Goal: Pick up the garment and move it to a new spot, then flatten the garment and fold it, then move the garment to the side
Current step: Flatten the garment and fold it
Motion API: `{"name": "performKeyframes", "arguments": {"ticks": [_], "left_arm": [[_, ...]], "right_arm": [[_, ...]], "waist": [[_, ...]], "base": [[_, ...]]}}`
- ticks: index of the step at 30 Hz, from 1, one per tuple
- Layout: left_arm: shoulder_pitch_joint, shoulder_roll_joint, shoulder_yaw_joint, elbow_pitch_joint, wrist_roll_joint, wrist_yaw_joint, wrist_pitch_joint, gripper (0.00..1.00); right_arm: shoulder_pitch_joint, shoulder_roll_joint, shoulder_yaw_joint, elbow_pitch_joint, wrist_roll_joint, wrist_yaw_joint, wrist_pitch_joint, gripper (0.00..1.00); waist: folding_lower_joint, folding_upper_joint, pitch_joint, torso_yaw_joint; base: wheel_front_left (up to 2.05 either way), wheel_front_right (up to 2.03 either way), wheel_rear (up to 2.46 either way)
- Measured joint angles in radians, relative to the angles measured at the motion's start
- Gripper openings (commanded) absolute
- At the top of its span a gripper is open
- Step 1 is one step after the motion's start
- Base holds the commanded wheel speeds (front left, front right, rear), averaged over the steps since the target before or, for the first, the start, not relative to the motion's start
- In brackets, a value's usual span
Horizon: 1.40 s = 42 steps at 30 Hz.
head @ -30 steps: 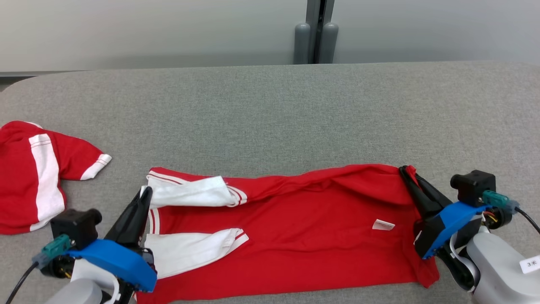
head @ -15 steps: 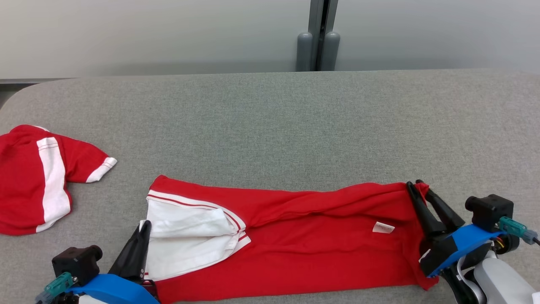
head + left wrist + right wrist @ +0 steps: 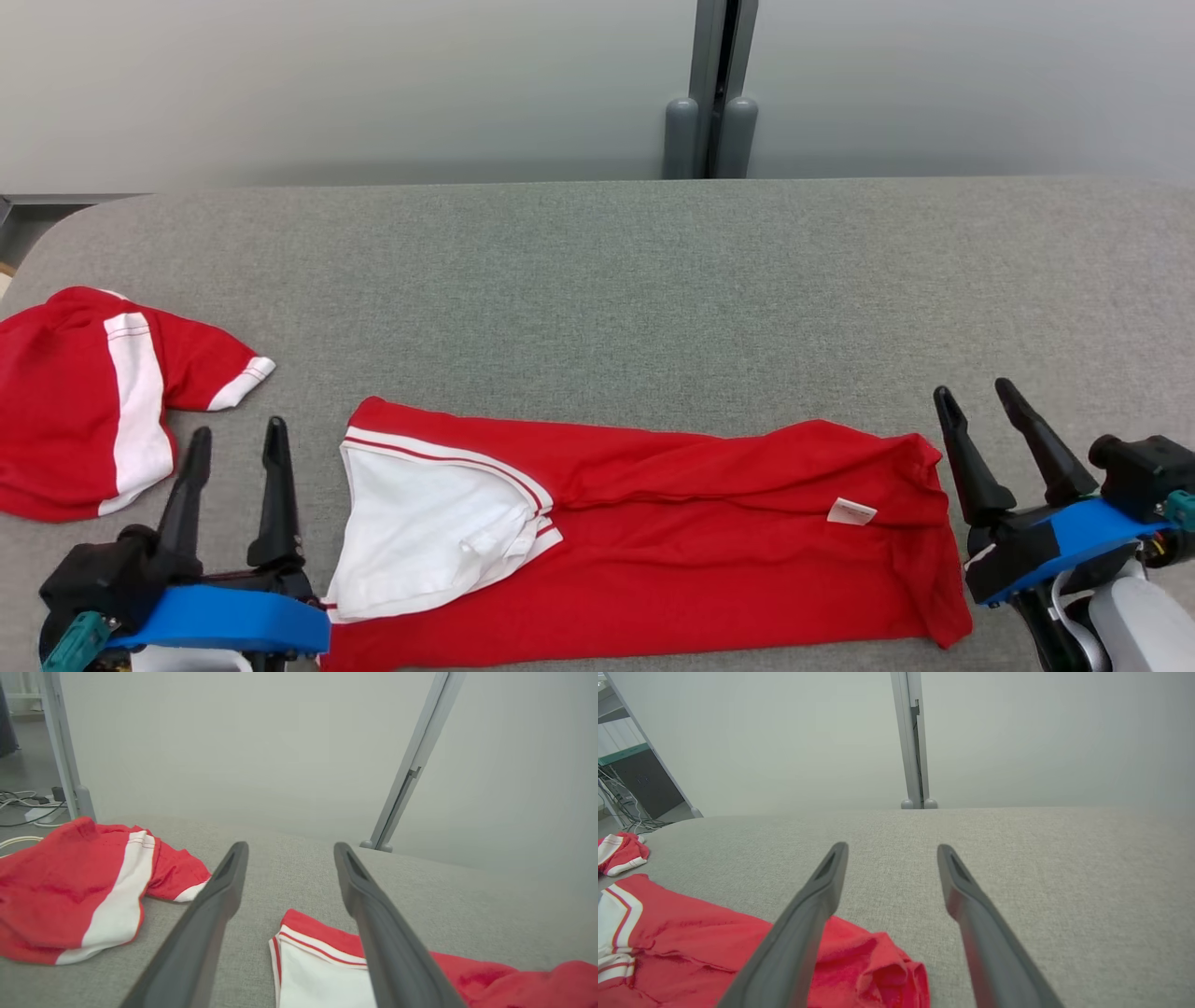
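Left gripper (image 3: 236, 429) and right gripper (image 3: 973, 389) are both open wide, holding nothing, one at each end of the garment (image 3: 653, 532). It lies folded lengthwise near the table (image 3: 597, 280) front edge. Risk: the bunched right end gives a crooked next fold, or the cloth slips off the edge.

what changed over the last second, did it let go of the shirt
Yes. The left gripper and right gripper opened, let go of the ends of the garment and drew back clear of it. The upper white sleeve dropped onto the lower one. The other red shirt on the table stayed put; the overall shift is the camera's.
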Motion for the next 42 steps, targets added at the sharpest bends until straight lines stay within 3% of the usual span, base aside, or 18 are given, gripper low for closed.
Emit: {"name": "performKeyframes", "arguments": {"ticks": [9, 15, 21, 22, 24, 25, 32, 42], "left_arm": [[0.06, -0.185, 0.223, -0.022, 0.287, -0.04, 0.0, 1.0], [0.074, -0.268, 0.322, -0.001, 0.399, -0.081, 0.0, 1.0], [0.08, -0.311, 0.376, 0.028, 0.479, -0.121, 0.0, 1.0], [0.081, -0.315, 0.383, 0.031, 0.49, -0.125, 0.0, 1.0], [0.081, -0.323, 0.394, 0.035, 0.51, -0.133, 0.0, 1.0], [0.082, -0.327, 0.398, 0.037, 0.522, -0.138, 0.0, 1.0], [0.085, -0.342, 0.419, 0.044, 0.566, -0.158, 0.0, 1.0], [0.085, -0.36, 0.444, 0.048, 0.595, -0.176, 0.0, 1.0]], "right_arm": [[-0.024, 0.047, 0.033, 0.188, 0.02, 0.0, 0.054, 1.0], [-0.034, 0.066, 0.051, 0.297, 0.037, 0.0, 0.084, 1.0], [-0.04, 0.091, 0.079, 0.356, 0.056, 0.0, 0.085, 1.0], [-0.04, 0.095, 0.086, 0.36, 0.064, 0.0, 0.085, 0.85], [-0.04, 0.098, 0.098, 0.363, 0.072, 0.0, 0.079, 0.07], [-0.04, 0.1, 0.104, 0.364, 0.078, 0.0, 0.075, 0.0], [-0.048, 0.092, 0.108, 0.369, 0.108, 0.0, 0.041, 0.0], [-0.112, -0.063, -0.01, 0.422, 0.141, 0.0, 0.013, 0.0]], "waist": [[0.0, 0.0, 0.002, 0.015], [0.0, 0.0, 0.014, 0.02], [0.0, 0.0, 0.014, 0.021], [0.0, 0.0, 0.013, 0.02], [0.0, 0.0, 0.012, 0.017], [0.0, 0.0, 0.011, 0.015], [0.0, 0.0, 0.007, 0.002], [0.0, 0.0, -0.009, -0.004]], "base": [[0.0, 0.0, 0.0], [0.0, 0.0, 0.0], [0.0, 0.0, 0.0], [0.0, 0.0, 0.0], [0.0, 0.0, 0.0], [0.0, 0.0, 0.0], [0.0, 0.0, 0.0], [0.0, 0.0, 0.0]]}}
